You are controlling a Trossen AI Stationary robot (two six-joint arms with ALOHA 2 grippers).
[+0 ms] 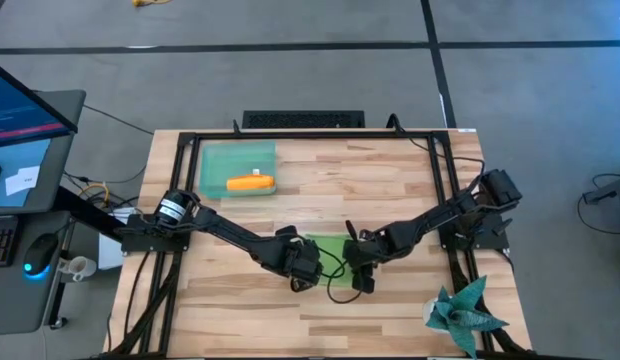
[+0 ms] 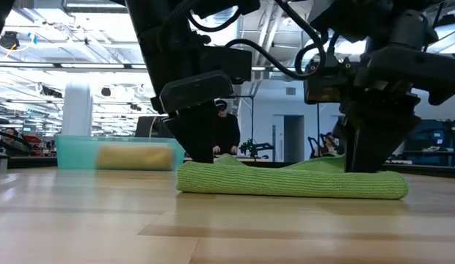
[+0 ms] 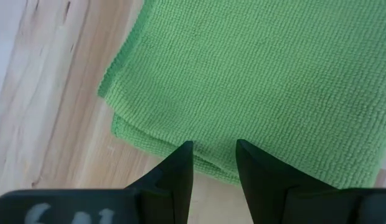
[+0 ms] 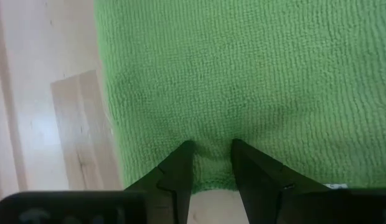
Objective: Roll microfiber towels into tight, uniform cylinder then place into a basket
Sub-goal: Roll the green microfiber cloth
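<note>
The middle of the pale wooden desk (image 1: 390, 190) is crowded: the folded lime-green microfibre towel (image 1: 327, 247) lies there, with the left gripper (image 1: 303, 280) at its 8 o'clock corner and the right gripper (image 1: 361, 277) at its 4 o'clock corner, jaws of each set astride the cloth's edge. Both dark arms slant in from 9 and 3 o'clock, barring those sides. At 11 o'clock the translucent teal plastic basket (image 1: 218, 160) holds a rolled orange towel (image 1: 250, 183), with bare room beside the roll. A spiky teal star-shaped object (image 1: 462, 310) blocks the 4 o'clock corner. Bare boards lie open from 12 to 2 o'clock, and along 6 o'clock.
</note>
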